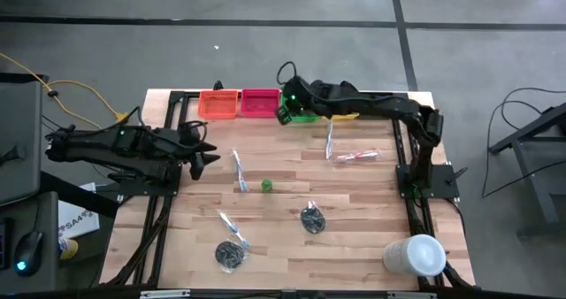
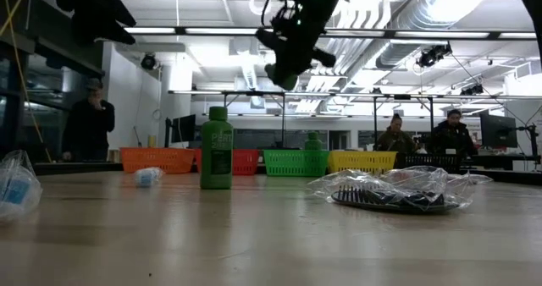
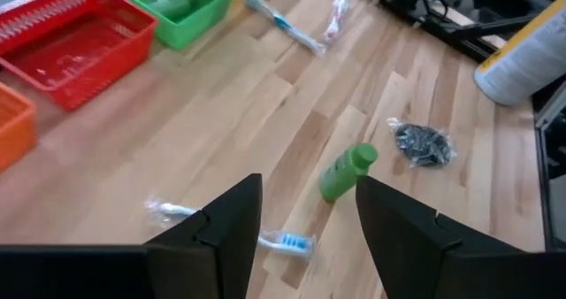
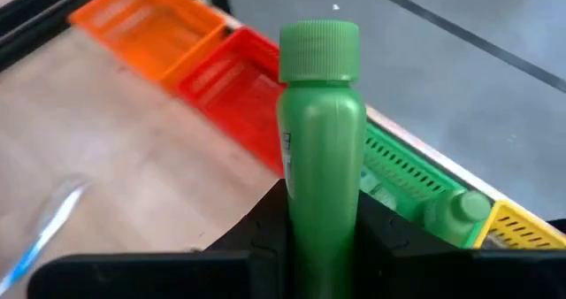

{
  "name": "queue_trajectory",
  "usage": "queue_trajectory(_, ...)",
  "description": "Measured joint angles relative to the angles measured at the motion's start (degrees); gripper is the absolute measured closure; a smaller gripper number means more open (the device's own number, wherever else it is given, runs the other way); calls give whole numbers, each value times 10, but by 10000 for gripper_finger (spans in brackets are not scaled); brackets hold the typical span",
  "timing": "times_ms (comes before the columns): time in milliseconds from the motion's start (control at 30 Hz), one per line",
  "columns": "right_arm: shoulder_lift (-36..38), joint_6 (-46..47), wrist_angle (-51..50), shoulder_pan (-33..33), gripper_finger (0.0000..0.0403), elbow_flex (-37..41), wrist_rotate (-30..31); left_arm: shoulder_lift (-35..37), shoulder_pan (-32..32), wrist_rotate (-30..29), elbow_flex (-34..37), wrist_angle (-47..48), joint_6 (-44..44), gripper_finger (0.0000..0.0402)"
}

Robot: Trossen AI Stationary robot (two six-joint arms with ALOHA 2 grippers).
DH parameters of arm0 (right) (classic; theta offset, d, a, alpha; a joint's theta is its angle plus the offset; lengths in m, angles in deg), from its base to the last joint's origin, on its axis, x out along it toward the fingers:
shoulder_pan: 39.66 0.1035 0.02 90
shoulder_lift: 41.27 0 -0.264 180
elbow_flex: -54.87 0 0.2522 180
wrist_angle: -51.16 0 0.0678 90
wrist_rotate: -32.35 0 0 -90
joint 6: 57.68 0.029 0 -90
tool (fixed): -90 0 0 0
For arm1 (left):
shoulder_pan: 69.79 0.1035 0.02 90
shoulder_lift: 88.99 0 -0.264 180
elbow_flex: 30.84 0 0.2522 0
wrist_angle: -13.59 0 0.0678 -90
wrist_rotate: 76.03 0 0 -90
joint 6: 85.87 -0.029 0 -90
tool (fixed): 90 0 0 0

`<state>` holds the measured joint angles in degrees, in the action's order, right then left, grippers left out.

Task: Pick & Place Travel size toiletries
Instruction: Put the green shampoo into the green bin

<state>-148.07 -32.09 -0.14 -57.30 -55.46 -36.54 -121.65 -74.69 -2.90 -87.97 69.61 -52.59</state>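
Nearest the low camera, a clear-wrapped grey comb (image 2: 389,197) lies flat on the wooden table (image 1: 354,202), with an upright green bottle (image 2: 216,149) standing farther back. From above, going left to right: the left gripper (image 1: 205,153) hovers at the table's left edge, its fingers parted and holding nothing; two wrapped toothbrushes (image 1: 239,171) (image 1: 232,227) lie beside it, a dark round bundle (image 1: 230,254) near the front, then the small green bottle (image 1: 267,186) and another bundle (image 1: 311,218). Along the back stand an orange bin (image 1: 219,103), a red bin (image 1: 259,103) and a green bin (image 1: 305,116). Above the green bin, the right gripper (image 1: 287,107) clamps a second green bottle (image 4: 320,140); two more bottles are already inside. Farther right lie a toothbrush (image 1: 329,140) and a wrapped item (image 1: 356,157)
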Motion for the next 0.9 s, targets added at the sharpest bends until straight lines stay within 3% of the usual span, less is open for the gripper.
queue_trajectory(267, -48, -16, 49, -63, 340, 1, -9, -15, 0, 9, 15, -85, -2, 216)
queue_trajectory(600, -99, -241, 31, -123, 340, 1, -140, -17, 0, -9, 15, -127, 17, 216)
queue_trajectory(733, -119, -289, 24, -139, 339, 1, -188, -17, 0, -19, 15, -127, 31, 216)
queue_trajectory(900, -126, -314, 13, -150, 333, 1, -195, -17, 0, -21, 15, -126, 45, 216)
